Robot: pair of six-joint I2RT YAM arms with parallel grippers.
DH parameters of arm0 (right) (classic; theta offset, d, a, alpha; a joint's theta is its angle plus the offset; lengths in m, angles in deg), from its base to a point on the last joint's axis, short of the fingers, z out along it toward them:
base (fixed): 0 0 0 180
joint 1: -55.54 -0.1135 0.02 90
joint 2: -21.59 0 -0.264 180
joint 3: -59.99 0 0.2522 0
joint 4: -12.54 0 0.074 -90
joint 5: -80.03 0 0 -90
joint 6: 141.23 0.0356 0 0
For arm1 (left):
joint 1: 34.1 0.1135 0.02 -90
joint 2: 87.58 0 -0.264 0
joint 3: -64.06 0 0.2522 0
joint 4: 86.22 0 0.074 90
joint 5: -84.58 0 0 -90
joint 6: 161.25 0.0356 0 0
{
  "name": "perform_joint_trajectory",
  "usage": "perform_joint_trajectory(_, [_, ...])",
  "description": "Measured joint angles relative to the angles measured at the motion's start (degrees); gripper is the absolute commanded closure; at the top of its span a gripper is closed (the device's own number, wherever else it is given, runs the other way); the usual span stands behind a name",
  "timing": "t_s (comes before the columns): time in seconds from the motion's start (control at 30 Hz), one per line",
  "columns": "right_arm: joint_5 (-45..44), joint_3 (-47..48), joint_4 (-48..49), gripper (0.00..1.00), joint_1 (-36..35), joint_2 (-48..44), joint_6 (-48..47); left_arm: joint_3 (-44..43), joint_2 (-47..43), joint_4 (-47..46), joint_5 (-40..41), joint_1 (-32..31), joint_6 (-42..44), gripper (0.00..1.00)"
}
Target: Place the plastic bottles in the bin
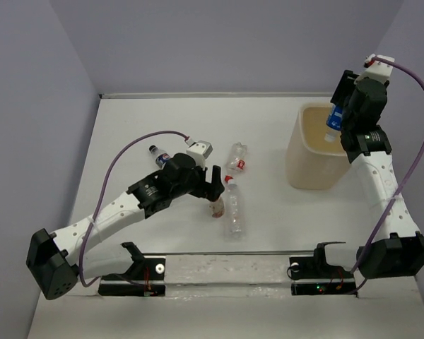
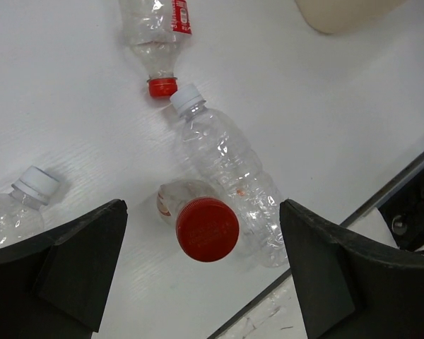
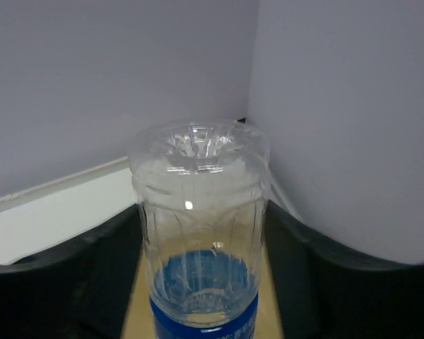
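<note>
The right gripper (image 1: 341, 113) was letting go of a blue-labelled bottle (image 3: 200, 212), base towards the wrist, with the bin (image 1: 304, 166) open directly beneath the jaws. The left gripper (image 2: 201, 233) hung with its jaws spread wide and nothing in them. Squarely between them stood a red-capped bottle (image 2: 207, 229), and a white-capped bottle (image 2: 230, 169) lay against it, reaching ahead of the fingertips. Farther ahead lay a labelled bottle (image 2: 159, 28). Another white-capped bottle (image 2: 18, 205) lay just outside one finger
</note>
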Motion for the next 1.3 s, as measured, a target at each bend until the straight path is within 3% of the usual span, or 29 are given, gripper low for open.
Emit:
perform_joint_trajectory(0.2, [4.7, -1.4, -1.5, 0.11, 2.6, -0.3, 3.6, -1.4, 4.8, 1.4, 5.2, -2.9, 0.0, 0.01])
perform_joint_trajectory(0.37, [13.6, -4.3, -2.6, 0.11, 2.5, -8.2, 8.3, -1.4, 6.1, 2.2, 6.8, -3.6, -0.3, 0.06])
perform_joint_trajectory(0.43, [17.6, -6.3, -2.6, 0.11, 2.5, -12.3, 10.4, -1.4, 6.3, 2.3, 7.0, -3.7, -0.5, 0.13])
perform_joint_trajectory(0.53, [23.2, -9.4, -2.3, 0.11, 2.2, -17.6, 13.5, -1.4, 7.0, 2.4, 7.4, -4.0, -1.0, 0.35])
perform_joint_trajectory(0.7, [32.3, -16.5, -2.2, 0.11, -0.8, -22.6, 17.7, -1.4, 8.4, 3.0, 7.8, -4.5, -1.7, 0.62])
perform_joint_trajectory(0.77, [36.1, -20.2, -1.9, 0.10, -3.4, -23.8, 19.6, -1.6, 8.5, 3.0, 8.1, -4.5, -1.8, 0.71])
perform_joint_trajectory(0.8, [37.1, -22.1, -1.9, 0.09, -5.7, -23.9, 20.2, -1.6, 8.5, 3.2, 8.3, -4.5, -1.9, 0.81])
perform_joint_trajectory(0.9, [37.3, -26.4, -2.0, 0.07, -15.5, -22.2, 21.4, -2.4, 9.1, 4.2, 8.7, -4.5, -2.1, 0.95])
perform_joint_trajectory(1.03, [35.8, -30.6, -1.7, 0.06, -28.5, -18.4, 22.7, -3.9, 9.4, 7.0, 10.4, -4.5, -2.5, 1.00])
perform_joint_trajectory(1.3, [30.6, -38.9, -1.2, 0.01, -37.5, -8.3, 27.5, -10.3, 4.4, 11.8, 16.0, -4.5, -2.6, 1.00])
